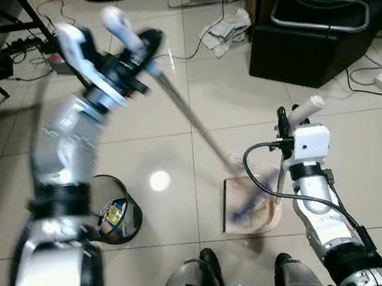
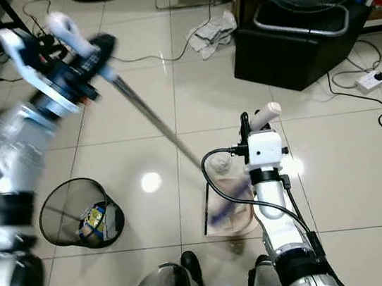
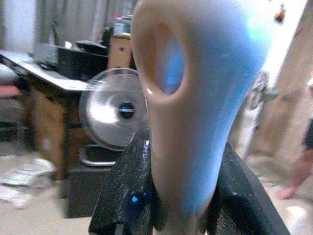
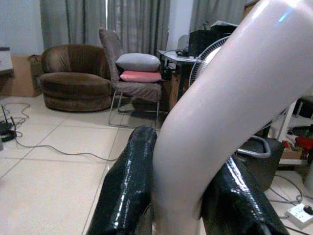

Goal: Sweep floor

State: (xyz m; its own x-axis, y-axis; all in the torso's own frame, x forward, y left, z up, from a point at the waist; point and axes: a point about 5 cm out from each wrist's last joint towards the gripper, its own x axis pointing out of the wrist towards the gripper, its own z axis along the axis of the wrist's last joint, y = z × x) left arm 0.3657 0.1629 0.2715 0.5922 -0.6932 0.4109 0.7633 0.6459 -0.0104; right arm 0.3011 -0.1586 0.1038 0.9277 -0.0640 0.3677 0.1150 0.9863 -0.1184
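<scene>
The left gripper (image 1: 124,60), high in the upper left of the frame, is clamped on the top of the broom (image 1: 191,118), its fingers (image 3: 128,191) pressed to either side of the pale handle end with its hanging hole. The shaft slants down toward the lower middle, where the bristles, blurred, sit on or just over the dustpan (image 1: 251,205) lying on the floor (image 1: 154,134) right in front of the robot's feet. The right gripper (image 1: 296,117), at centre right, is closed around the dustpan's upright white handle, fingers (image 4: 128,191) tight on both sides.

By my reading, the step is drawing the dirt into the pan. To do it well the pan's front lip should stay flat against the tile, so the right arm ought to press down a little and not let the pan slide back as the bristles push in. The left arm is blurred, so it is swinging fast; short, low strokes toward the pan would serve better than wide ones that flick dust past it. I cannot tell whether any dirt lies in the pan.

The bin (image 1: 119,213), black mesh with some rubbish inside, stands at lower left, near the pan, handy for tipping. The cables (image 1: 376,92) at the right want keeping clear of the broom.
</scene>
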